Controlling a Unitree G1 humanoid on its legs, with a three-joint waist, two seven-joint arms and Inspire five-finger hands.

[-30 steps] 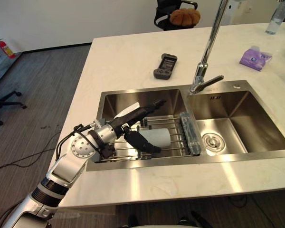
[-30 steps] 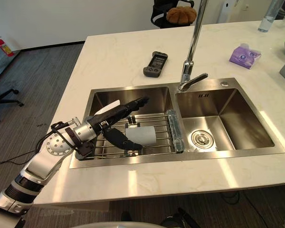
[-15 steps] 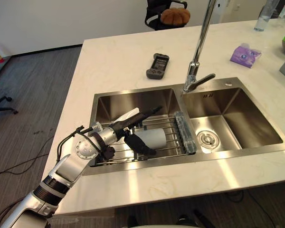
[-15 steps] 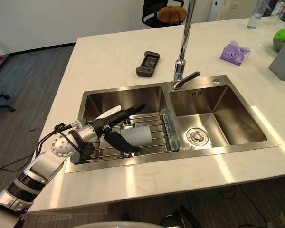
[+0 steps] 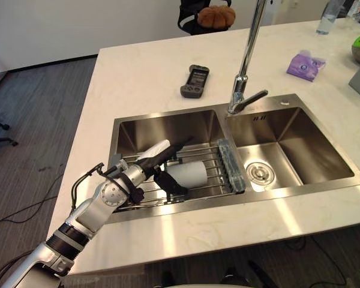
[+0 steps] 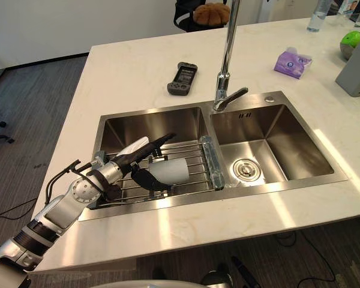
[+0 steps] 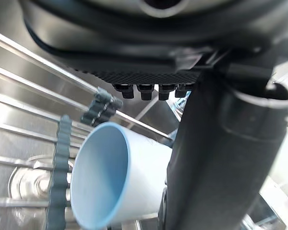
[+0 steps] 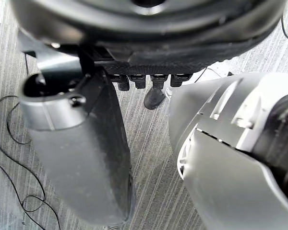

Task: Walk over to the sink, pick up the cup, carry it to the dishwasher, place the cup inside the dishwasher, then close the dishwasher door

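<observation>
Since the frame a second ago the whole view has slid across the sink [image 5: 168, 127], so that is my head camera moving. The left hand [image 5: 143, 171] has come down closer to the cup. The cup lies on its side on the wire rack [image 5: 216, 161] in the sink's left basin. Its long axis runs along the sink from side to side, mouth toward my wrist and base toward the sink's dividing wall. The hand is open around it and not yet gripping: the fingers [image 5: 177, 146] reach straight over the cup's far side, and the thumb [image 5: 170, 183] sits by the rim on the side nearer the sink's front edge. From the wrist view I judge the thumb is touching or just beside the cup wall. The cup already lies between thumb and fingers, but I judge the next move is lower and further forward along the cup, then a closing, then a lift straight up. Room upward is free; the basin's front wall is near the thumb, and the faucet [image 5: 247, 57] stands well apart at the sink's back. The right hand [image 8: 79, 143] hangs away from the sink over the floor, relaxed and holding nothing.
</observation>
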